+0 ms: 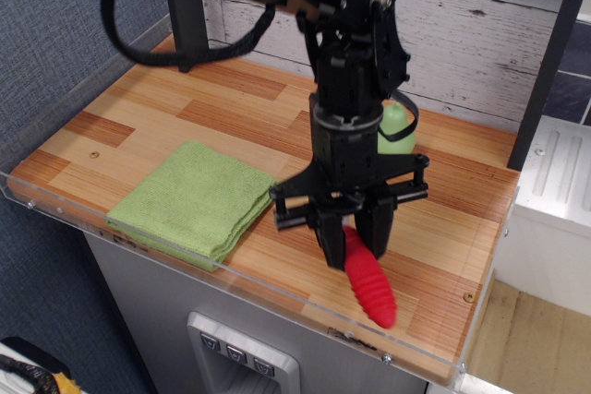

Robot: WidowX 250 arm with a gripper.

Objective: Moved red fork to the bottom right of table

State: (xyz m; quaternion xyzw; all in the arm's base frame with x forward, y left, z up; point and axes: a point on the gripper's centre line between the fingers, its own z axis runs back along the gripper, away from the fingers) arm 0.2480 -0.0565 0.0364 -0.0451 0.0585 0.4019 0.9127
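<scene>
The red fork (368, 280) shows its ribbed red handle pointing down and to the right over the near right part of the wooden table (277, 117). Its metal tines are hidden between the fingers. My gripper (354, 233) is shut on the fork's upper end and stands low over the table, right of the green cloth. I cannot tell whether the handle's tip touches the wood.
A folded green cloth (196, 198) lies at the front left. A green pear-shaped object (399, 131) stands at the back right, partly hidden behind the arm. A clear acrylic rim (277, 297) runs along the table's front edge. A black post (182, 16) stands at the back left.
</scene>
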